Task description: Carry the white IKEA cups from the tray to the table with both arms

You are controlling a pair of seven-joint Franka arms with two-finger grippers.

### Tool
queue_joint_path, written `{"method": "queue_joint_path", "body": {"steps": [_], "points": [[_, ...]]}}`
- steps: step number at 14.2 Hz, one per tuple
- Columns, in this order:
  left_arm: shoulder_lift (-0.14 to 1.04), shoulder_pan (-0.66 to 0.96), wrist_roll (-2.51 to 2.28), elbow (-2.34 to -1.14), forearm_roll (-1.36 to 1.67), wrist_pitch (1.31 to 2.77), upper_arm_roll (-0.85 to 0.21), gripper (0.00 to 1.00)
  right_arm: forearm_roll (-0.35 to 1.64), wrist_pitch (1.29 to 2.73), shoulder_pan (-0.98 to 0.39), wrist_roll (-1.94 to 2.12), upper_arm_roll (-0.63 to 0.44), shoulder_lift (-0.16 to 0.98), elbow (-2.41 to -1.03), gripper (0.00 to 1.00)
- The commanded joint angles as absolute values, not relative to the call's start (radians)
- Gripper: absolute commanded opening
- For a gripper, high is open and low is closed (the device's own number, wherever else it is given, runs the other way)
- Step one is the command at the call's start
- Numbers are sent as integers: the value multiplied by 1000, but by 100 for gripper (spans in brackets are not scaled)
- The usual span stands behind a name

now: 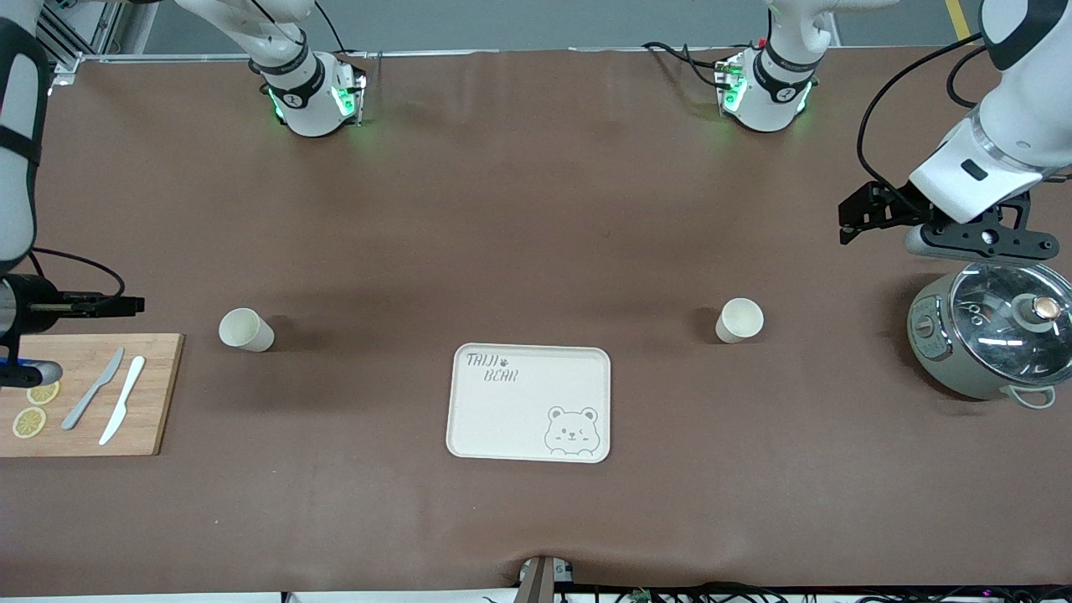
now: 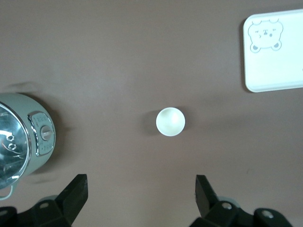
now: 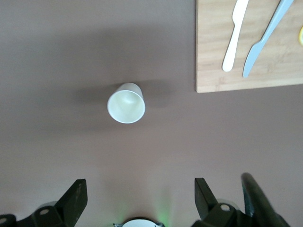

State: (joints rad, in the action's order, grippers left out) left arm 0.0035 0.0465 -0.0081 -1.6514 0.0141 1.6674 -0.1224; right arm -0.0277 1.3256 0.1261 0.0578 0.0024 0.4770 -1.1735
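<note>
White cups point(image 1: 245, 329) point(image 1: 739, 320) both stand on the brown bench point(image 1: 536, 209), one toward each arm's end, well apart from the bare tray point(image 1: 529, 402). I judge the move done. Left gripper point(image 2: 141, 196) over the pot point(image 1: 992, 335), right gripper point(image 3: 140, 198) by the cutting board point(image 1: 84, 394); both jaws open, empty.

My two white IKEA cups stand upright on the table point(image 1: 536, 209): one point(image 1: 246, 329) toward my right arm's end, the other point(image 1: 739, 320) toward my left's. The tray point(image 1: 529, 403) (bear drawing, "TAIJI BEAR") lies between them, nearer the front camera.
</note>
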Motion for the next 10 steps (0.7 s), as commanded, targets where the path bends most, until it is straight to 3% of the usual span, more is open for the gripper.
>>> {"method": "queue_joint_path", "body": {"steps": [1,4,10], "points": [[14,54,-8,-1621,3,1615,-121,100,-40,1319,101,57,5,445,-1177,100],[14,51,-6,-1621,-5,1598,-123,100,-32,1357,80,57,2,375,-1202,100],[14,43,-8,-1605,-3,1598,-123,100,-29,1521,60,58,2,126,-1501,100]]}}
